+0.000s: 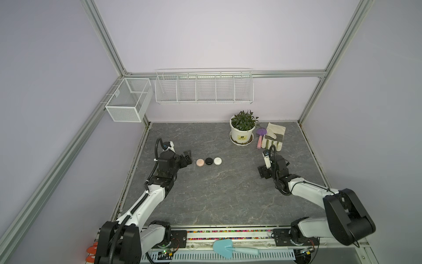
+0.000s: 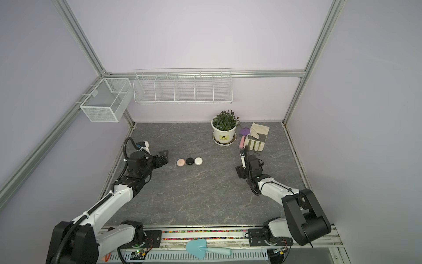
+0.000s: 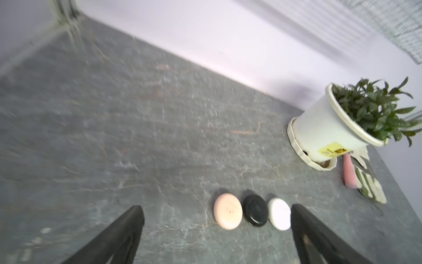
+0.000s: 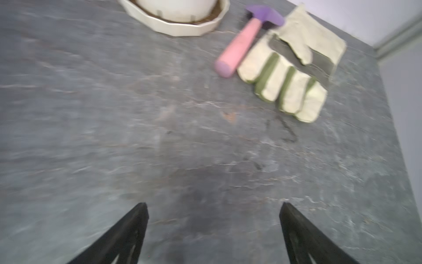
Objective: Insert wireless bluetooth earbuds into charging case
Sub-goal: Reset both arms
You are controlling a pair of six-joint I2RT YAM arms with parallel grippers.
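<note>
arms: left arm and right arm, white link shells, bulky black joint housings | cables: black corrugated hose at each wrist | pincers: left pincer, right pincer, black tapering fingers with triangular cut-outs

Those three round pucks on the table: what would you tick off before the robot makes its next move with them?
1. Left hand open and empty: ok.
2. Right hand open and empty: ok.
3. Pink case, black case and white case lying flat in a row: ok.
4. Lids open to take earbuds: not ok, all three look shut.
5. Earbuds located: cannot tell, none shows in any view.
6. Potted plant and glove well clear of the cases: ok.
</note>
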